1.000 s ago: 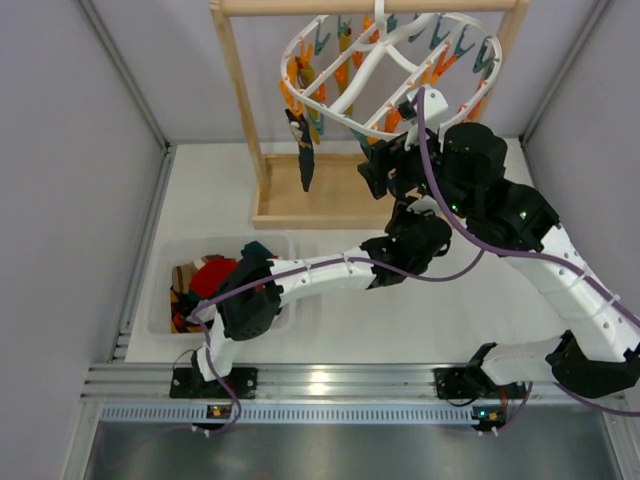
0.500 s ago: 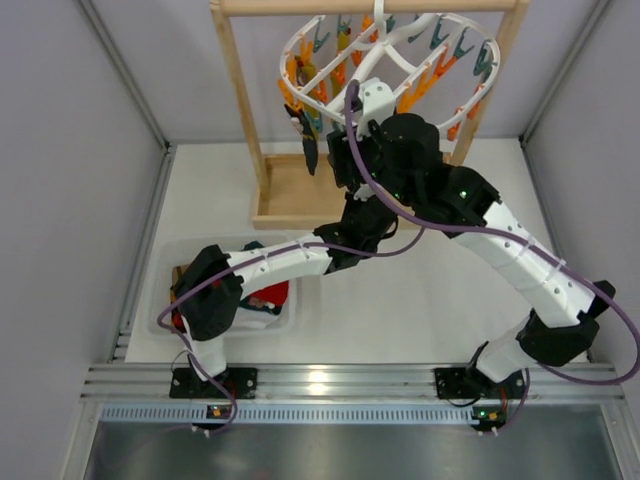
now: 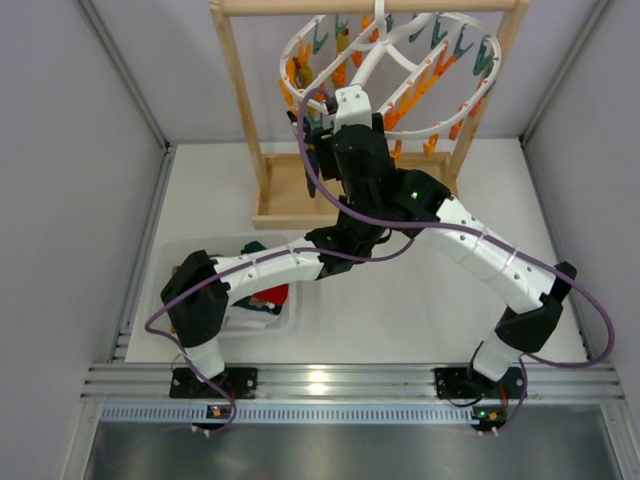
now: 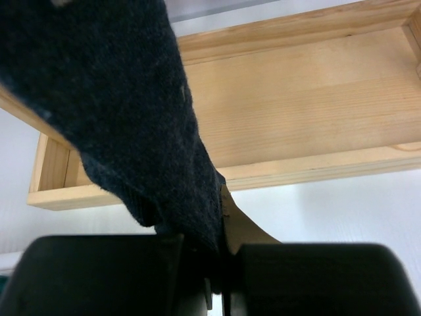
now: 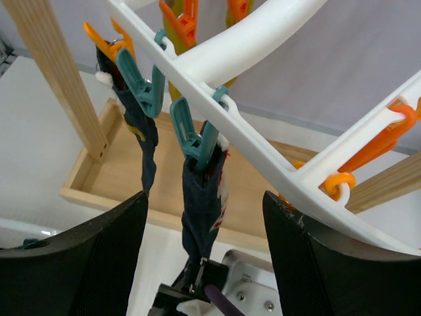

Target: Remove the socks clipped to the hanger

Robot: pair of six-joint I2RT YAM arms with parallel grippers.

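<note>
White table (image 3: 385, 315) — 2 navy socks (image 5: 197, 197) on hanger (image 5: 263, 29)

From high behind the near edge of the table (image 3: 380, 320), looks down over all of it. From the left wrist, faces the wooden stand's base (image 4: 296, 112) very near, past a dark sock (image 4: 118, 112). From the right wrist, looks up close at the hanger (image 5: 263, 39), sharing that sock and base.

The left arm (image 3: 272, 267) and right arm (image 3: 480, 255) are wearing white shells with chunky black joints. A purple cable (image 3: 300, 150) is trailing along each one (thin, like string). A tiny green light (image 3: 413, 193) is glowing on the right arm. The right gripper (image 5: 204, 197) is showing two black, bumpy fingers (image 5: 85, 263).
</note>
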